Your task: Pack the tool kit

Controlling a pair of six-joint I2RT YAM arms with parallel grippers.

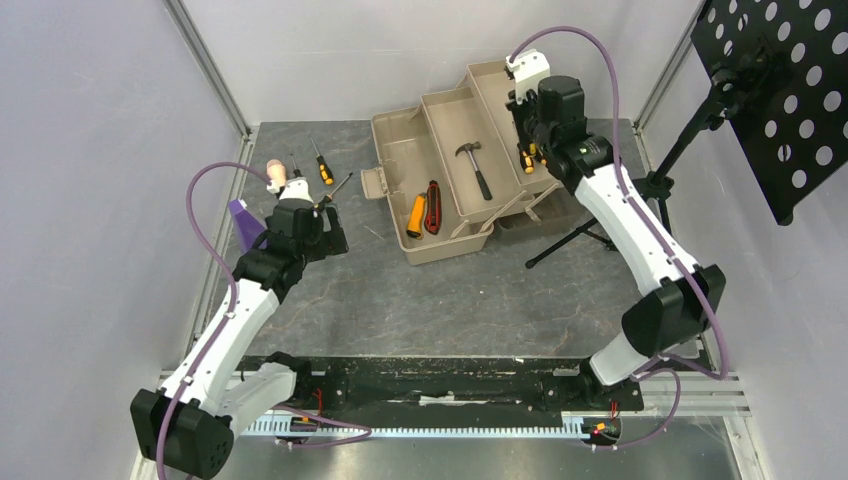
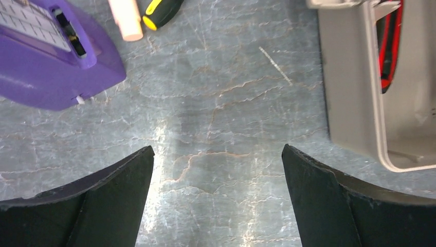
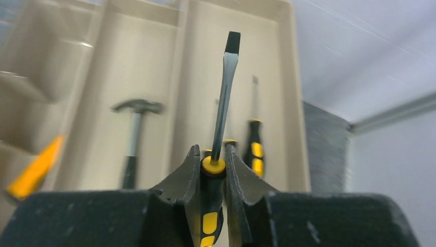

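From above, we see the large tan plastic toolbox (image 1: 392,150) standing open at the far middle of the grey marbled table (image 1: 430,300), its trays folded out in steps. A small black-handled hammer (image 1: 473,165) lies in the middle tray. A red-and-black utility knife (image 1: 433,207) and an orange-handled tool (image 1: 416,216) lie side by side in the lowest compartment. The right gripper (image 1: 524,148) hangs over the far tray. The left gripper (image 1: 325,228) sits left of the box, near some loose screwdrivers (image 1: 323,168), a beige rounded rod (image 1: 277,176) and a purple block (image 1: 242,215).

Through the left wrist camera, we find the left gripper (image 2: 216,195) spread wide, with only bare table between its fingers. The purple block (image 2: 46,62) lies at upper left and the rod (image 2: 126,18) at the top edge. The toolbox wall (image 2: 349,77) rises at right, with the knife (image 2: 391,46) inside.

Through the right wrist camera, the right gripper (image 3: 213,164) is clamped on the yellow-and-black handle of a flat-blade screwdriver (image 3: 226,92), its shaft pointing out over the far tray. There a second screwdriver (image 3: 253,146) lies. The hammer (image 3: 134,134) rests in the neighbouring tray.
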